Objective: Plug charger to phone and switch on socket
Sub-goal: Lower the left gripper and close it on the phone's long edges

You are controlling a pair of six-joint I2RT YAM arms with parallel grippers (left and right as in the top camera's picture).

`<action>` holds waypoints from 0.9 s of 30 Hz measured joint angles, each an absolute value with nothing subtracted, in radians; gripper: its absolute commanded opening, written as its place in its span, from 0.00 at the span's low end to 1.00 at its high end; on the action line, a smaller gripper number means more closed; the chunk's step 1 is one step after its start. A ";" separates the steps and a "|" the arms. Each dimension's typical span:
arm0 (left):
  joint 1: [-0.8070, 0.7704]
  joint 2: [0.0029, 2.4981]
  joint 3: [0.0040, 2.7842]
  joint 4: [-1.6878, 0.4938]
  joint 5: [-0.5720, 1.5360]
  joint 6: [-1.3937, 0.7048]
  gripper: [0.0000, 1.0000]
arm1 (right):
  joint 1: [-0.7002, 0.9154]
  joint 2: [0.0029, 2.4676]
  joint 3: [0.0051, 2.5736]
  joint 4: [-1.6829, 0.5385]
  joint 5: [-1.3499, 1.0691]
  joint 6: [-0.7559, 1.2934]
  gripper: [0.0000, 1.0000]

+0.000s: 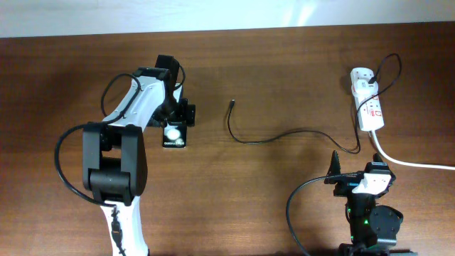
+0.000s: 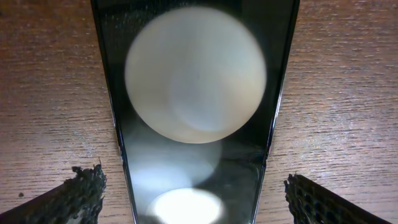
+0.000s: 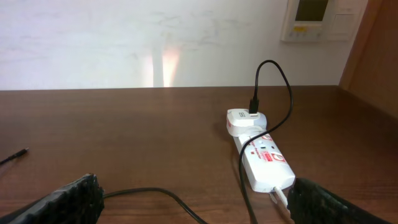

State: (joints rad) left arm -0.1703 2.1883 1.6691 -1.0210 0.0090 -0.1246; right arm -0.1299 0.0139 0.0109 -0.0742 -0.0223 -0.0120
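The phone (image 1: pixel 174 136) lies flat on the wooden table, its glossy black screen (image 2: pixel 196 93) reflecting white round spots. My left gripper (image 1: pixel 175 119) hovers right over its far end, open, with the fingertips (image 2: pixel 81 196) standing either side of the phone and apart from its edges. The charger (image 1: pixel 284 134) is a thin black cable. Its free plug tip (image 1: pixel 231 104) rests on the table right of the phone. Its other end runs into a white adapter on the socket (image 1: pixel 370 107). My right gripper (image 1: pixel 355 171) is open near the front edge, facing the socket (image 3: pixel 264 162) and the cable (image 3: pixel 149 193).
A thick white cord (image 1: pixel 412 162) leaves the socket toward the right edge, close to my right gripper. A white wall (image 3: pixel 155 37) rises behind the table's far edge. Bare wood lies between the phone and the cable.
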 measured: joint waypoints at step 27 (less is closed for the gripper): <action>-0.170 2.188 1.615 -0.944 -0.003 -0.133 0.93 | -0.130 0.014 0.010 -0.074 -0.022 -0.013 0.99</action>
